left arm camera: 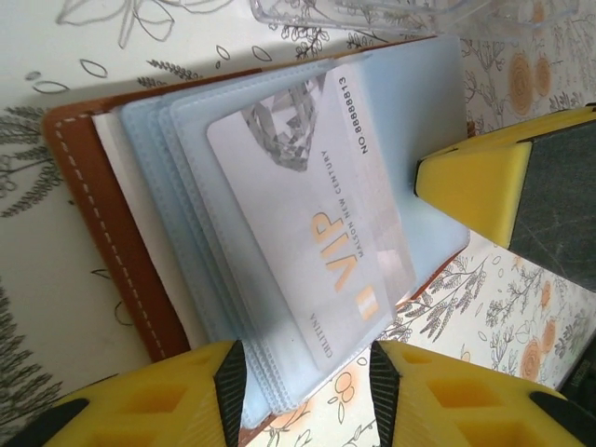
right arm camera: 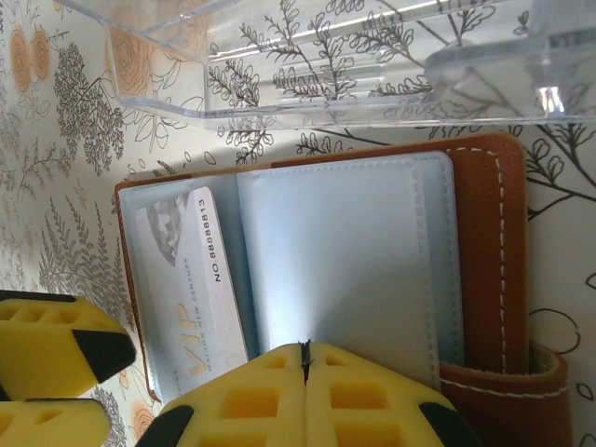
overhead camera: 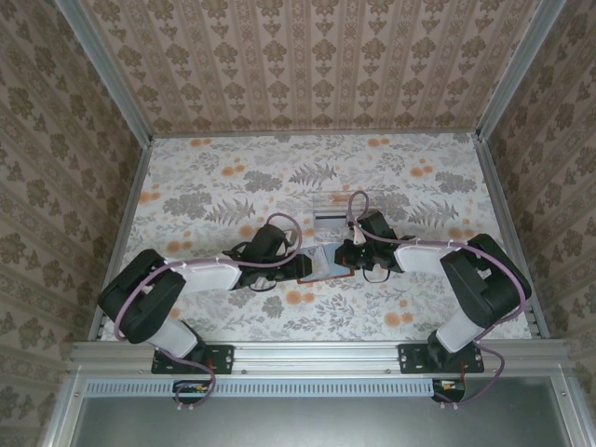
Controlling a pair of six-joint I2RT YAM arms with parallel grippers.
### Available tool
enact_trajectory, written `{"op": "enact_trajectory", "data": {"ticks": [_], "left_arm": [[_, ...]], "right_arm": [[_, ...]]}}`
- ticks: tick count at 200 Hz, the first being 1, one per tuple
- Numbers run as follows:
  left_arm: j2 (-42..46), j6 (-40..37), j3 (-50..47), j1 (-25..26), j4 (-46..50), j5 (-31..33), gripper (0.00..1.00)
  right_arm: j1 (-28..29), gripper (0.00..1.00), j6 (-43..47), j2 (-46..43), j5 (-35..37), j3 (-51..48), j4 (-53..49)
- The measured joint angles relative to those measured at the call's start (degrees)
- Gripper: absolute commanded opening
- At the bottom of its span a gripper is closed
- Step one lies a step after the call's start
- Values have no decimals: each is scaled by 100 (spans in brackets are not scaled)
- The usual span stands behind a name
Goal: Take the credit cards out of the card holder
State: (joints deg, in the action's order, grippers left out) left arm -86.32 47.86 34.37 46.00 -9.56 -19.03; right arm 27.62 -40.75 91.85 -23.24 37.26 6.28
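The task is at an early stage, by the look of it. The card holder (right arm camera: 484, 279) lies open on the tabletop (overhead camera: 233, 186), midway between the two arms and just beside a clear plastic tray (right arm camera: 372, 102). A pale VIP card (left arm camera: 307, 242) is still tucked in its grey-blue sleeves. The right hand (right arm camera: 304, 391) has its fingers nearly closed, and seems to pinch the holder's right-hand page between them. The left hand (left arm camera: 303, 391) stands partly open at the near edge of the sleeves, its fingers either side of the VIP card's end without gripping it. At least this card is left to pull out. I cannot tell whether more sit in the sleeves beneath, or whether any already lie in the tray.
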Motion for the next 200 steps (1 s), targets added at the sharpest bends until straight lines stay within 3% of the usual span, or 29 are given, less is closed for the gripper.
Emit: {"op": "enact_trajectory", "data": {"ticks": [51,117,200], "left_arm": [[111,-127,330,11,271,81,25],[-660,-118,516,52,140,68,24],[-673,-114,516,52,57,63,23]], "right_arm": [[94,18,111,-109,-4,11,-28],[208,22,358,-101,-129,398,-212],[234,26,544,380,-227,590,-363]]}}
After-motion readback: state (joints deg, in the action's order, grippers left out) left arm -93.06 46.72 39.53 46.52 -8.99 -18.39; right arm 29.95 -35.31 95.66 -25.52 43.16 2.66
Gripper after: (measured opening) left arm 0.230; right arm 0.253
